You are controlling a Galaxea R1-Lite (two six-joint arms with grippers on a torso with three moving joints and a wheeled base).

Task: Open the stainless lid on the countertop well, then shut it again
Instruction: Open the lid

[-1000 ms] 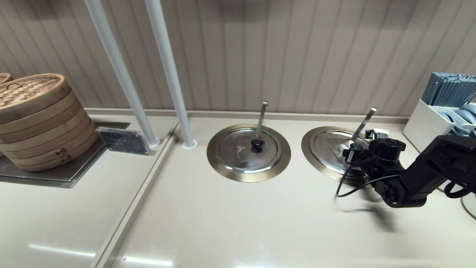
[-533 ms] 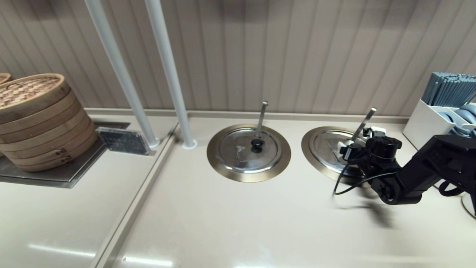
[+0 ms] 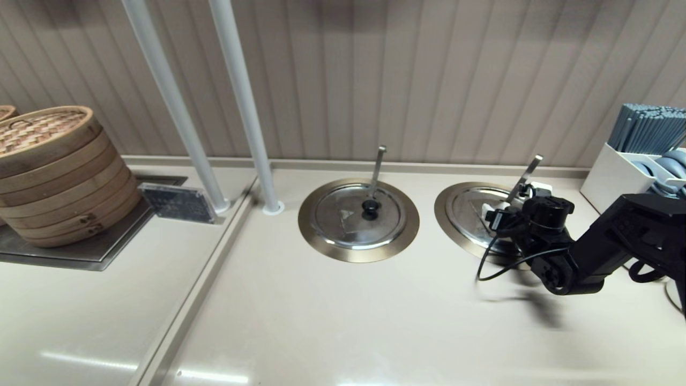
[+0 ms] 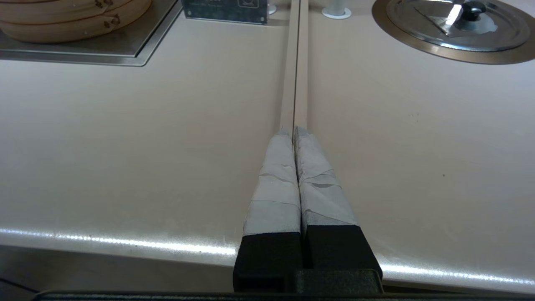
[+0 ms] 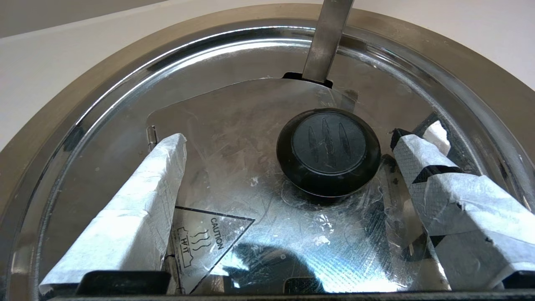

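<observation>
The stainless lid (image 3: 467, 210) lies shut on the countertop well, whose brass-coloured rim (image 3: 444, 213) shows around it. A ladle handle (image 3: 527, 172) leans diagonally out of a notch in the lid. My right gripper (image 3: 512, 206) hovers low over the lid, open. In the right wrist view the gripper (image 5: 288, 140) has the black knob (image 5: 328, 150) between its taped fingers (image 5: 138, 209), nearer one finger and touching neither. A caution sticker (image 5: 205, 238) marks the lid (image 5: 234, 121). My left gripper (image 4: 292, 133) is shut and empty, parked above the counter seam near the front edge.
The twin lid (image 3: 356, 217) with an upright ladle handle sits to the left. Further left are two white poles (image 3: 244, 107), a small sign (image 3: 179, 202) and a bamboo steamer stack (image 3: 53, 171). A white utensil holder (image 3: 638, 155) stands at the far right.
My right gripper has crept left and towards the wall, further over the lid, staying open. The lid and the left arm have not moved.
</observation>
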